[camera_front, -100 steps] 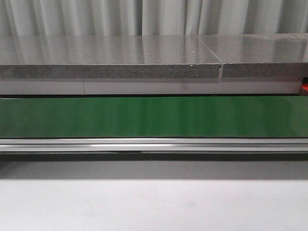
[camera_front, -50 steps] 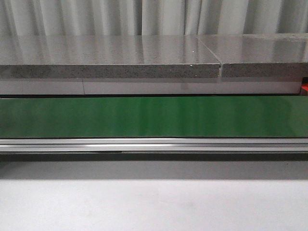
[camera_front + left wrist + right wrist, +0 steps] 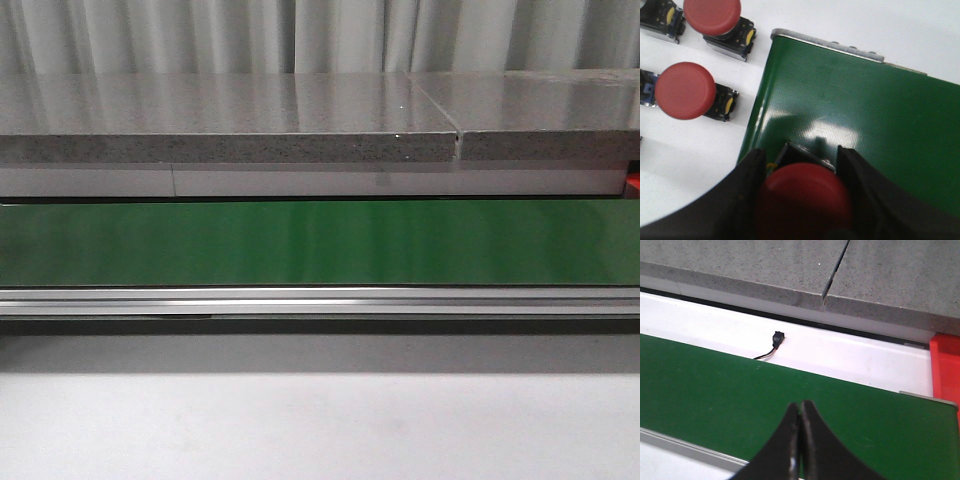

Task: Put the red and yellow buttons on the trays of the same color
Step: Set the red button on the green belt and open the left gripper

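Note:
In the left wrist view my left gripper (image 3: 801,165) is shut on a red button (image 3: 802,197), whose black base pokes out past the fingers over the green belt (image 3: 865,110) near its end. Two more red buttons (image 3: 686,90) (image 3: 712,16) lie on the white surface beside the belt. My right gripper (image 3: 800,410) is shut with nothing in it, hanging over the green belt (image 3: 715,390). A red tray (image 3: 945,365) shows only as an edge in the right wrist view. No yellow button or yellow tray is in view. The front view shows neither gripper.
The front view has the green conveyor belt (image 3: 320,240) with its aluminium rail (image 3: 320,300), a grey stone shelf (image 3: 230,120) behind and white table (image 3: 320,430) in front. A small black connector with wire (image 3: 776,339) lies on the white strip beyond the belt.

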